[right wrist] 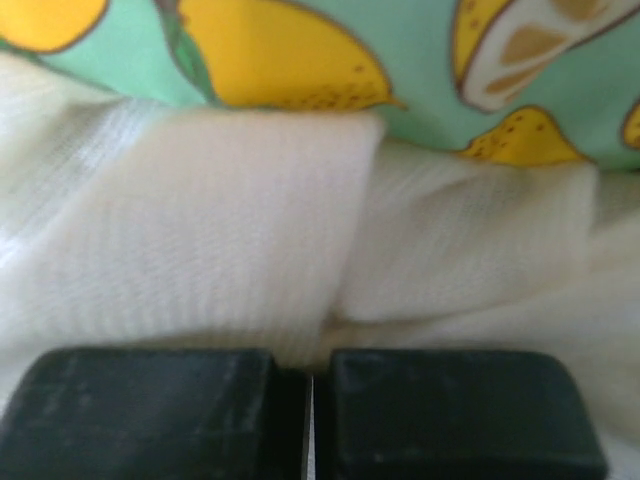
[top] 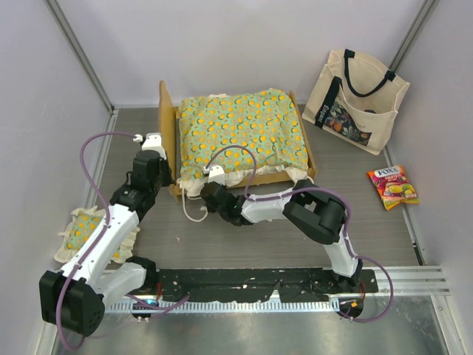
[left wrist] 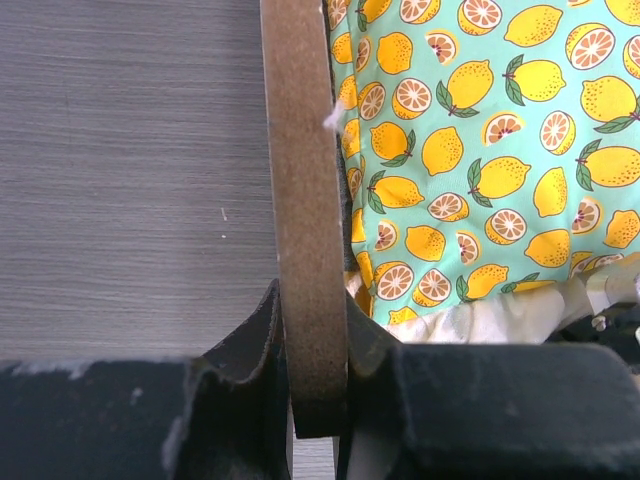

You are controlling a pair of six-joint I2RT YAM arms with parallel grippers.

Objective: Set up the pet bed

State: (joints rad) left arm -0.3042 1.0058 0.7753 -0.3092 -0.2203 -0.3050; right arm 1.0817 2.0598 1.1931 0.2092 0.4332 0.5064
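From above, the bed frame [top: 167, 118] sits on the counter [top: 259, 244], and the cushion [top: 244, 133] lies inside it.

Left wrist: the left end effector [left wrist: 318, 370] pinches the frame's headboard [left wrist: 305, 200].

Right wrist: the right end effector [right wrist: 310, 400] is closed tight at the cushion's ruffle [right wrist: 200, 250]. It's holding the cushion's thin white tie.

I think the step now is tidying the cushion. Next, that tie needs pulling out.

left gripper [left wrist: 318, 405]: jaws clamped on headboard [left wrist: 305, 200] edge | headboard: runs top to bottom | cushion [left wrist: 480, 150]: lemon print, against headboard's right side | ruffle [left wrist: 500, 322]: cream, lower right | table [left wrist: 120, 180]: grey, left
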